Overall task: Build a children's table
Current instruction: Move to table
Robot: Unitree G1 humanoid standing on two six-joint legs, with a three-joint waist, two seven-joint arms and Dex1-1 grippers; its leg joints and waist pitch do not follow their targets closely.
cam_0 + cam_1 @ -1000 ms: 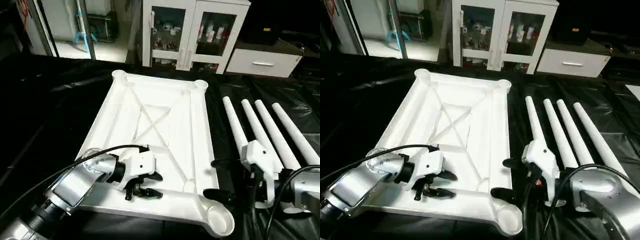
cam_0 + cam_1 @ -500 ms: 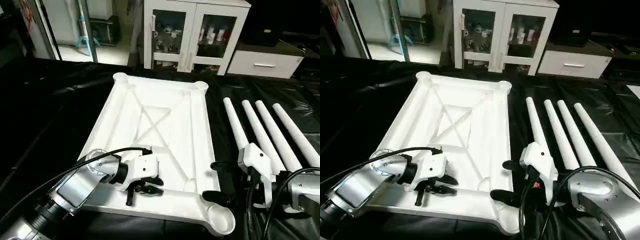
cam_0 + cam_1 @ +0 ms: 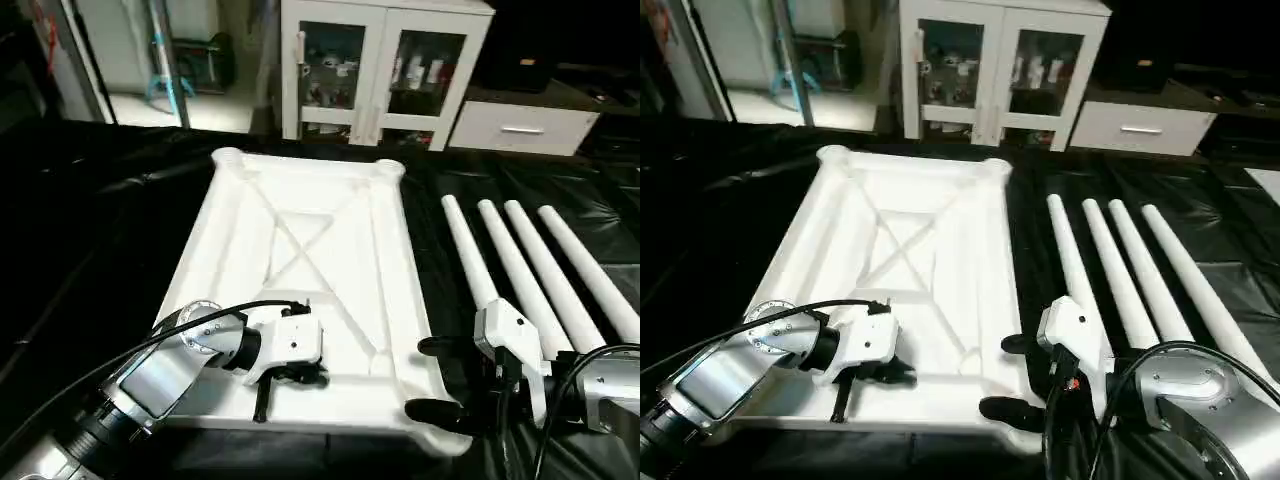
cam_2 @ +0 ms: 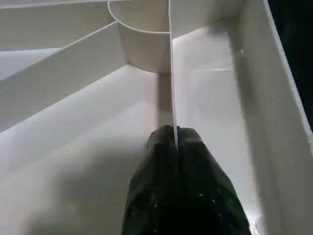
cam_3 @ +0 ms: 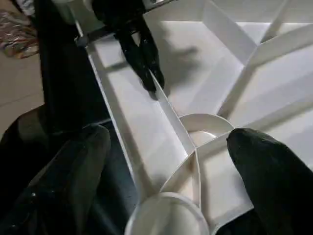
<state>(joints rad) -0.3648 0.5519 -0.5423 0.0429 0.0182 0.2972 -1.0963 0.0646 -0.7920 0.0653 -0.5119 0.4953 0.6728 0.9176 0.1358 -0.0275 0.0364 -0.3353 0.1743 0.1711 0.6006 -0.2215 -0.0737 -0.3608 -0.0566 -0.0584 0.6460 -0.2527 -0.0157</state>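
So the tabletop (image 3: pixel 300 260) is lying underside-up on the black sheet (image 3: pixel 90 230), X-ribs facing up, long edges running away from the robot toward the white cabinet (image 3: pixel 385 70). The left gripper (image 3: pixel 300 377) is down inside the near end of it, fingers (image 4: pixel 168 147) pinched together on a thin upright rib (image 4: pixel 171 73) that runs to a round socket wall, so it's clamped on the tabletop itself. The right gripper (image 3: pixel 432 378) sits at the near right corner with its two black fingers spread wide, one on either side of the rim there, nothing in them as far as I can see. The four legs (image 3: pixel 525 270) lie side by side on the sheet to the right of the tabletop, fanned slightly, apart from its right edge with a strip of bare sheet between. Loads of open black sheet on the left side and some beyond the far edge before the cabinet.
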